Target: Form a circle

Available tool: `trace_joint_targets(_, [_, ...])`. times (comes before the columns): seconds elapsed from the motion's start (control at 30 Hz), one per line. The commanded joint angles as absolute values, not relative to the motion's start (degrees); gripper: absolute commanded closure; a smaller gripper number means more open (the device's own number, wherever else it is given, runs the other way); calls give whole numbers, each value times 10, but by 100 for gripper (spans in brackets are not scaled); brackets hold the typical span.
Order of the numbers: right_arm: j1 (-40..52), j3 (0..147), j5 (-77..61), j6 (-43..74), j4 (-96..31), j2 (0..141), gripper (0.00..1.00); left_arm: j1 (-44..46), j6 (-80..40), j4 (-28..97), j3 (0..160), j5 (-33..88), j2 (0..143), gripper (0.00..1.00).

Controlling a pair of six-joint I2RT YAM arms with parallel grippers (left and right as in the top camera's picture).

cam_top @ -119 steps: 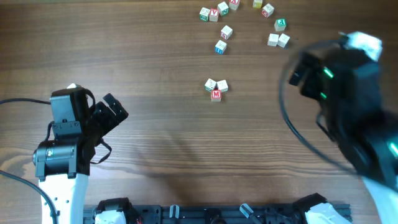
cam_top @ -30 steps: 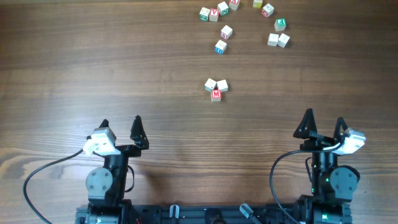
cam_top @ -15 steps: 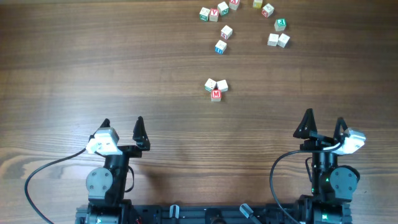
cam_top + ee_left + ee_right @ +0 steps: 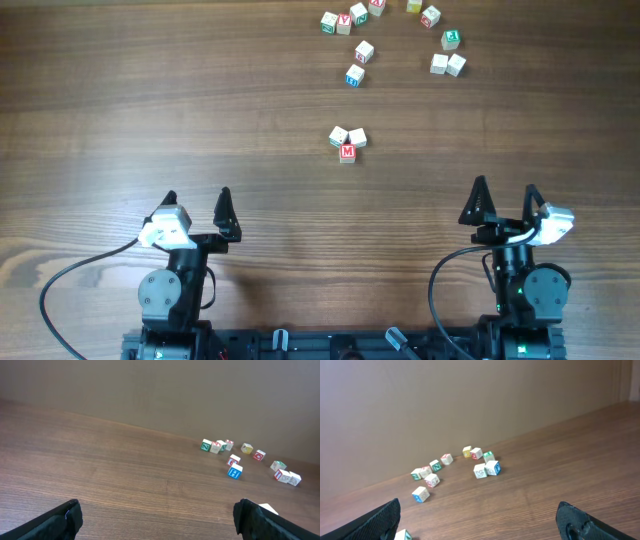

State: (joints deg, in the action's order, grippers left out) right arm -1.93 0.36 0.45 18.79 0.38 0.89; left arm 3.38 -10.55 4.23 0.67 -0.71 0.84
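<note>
Left gripper: near edge, jaws wide apart, empty. Mid-table: the circle, three cubes touching, red M nearest. They look light and hard, likely to skid on wood; pinch one cube across opposite flat faces. Loose cubes lie beyond. Right gripper: jaws wide, empty.

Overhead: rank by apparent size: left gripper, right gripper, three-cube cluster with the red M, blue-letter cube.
1. left gripper and right gripper, alike, not ranked
2. three-cube cluster
3. blue-letter cube, like one cube of the cluster
</note>
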Motion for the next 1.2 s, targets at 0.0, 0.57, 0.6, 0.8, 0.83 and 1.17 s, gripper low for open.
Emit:
trace_joint_targets(0.0, [-13,3,13,182,5,3,0,34,-94,43,4,2,4,0])
trace_joint_targets(0.57, [2,3,-28,-31,-1,1,0,34,-94,43,4,2,4,0])
trace_joint_targets(0.6, [2,3,-28,-31,-1,1,0,34,-94,43,4,2,4,0])
trace_joint_targets(0.8, [2,3,-28,-29,0,1,0,34,-94,43,4,2,4,0])
trace_joint_targets(0.83, [2,3,-28,-29,0,1,0,34,-94,43,4,2,4,0])
trace_joint_targets(1.17, [1,3,-28,-29,0,3,0,34,-94,43,4,2,4,0])
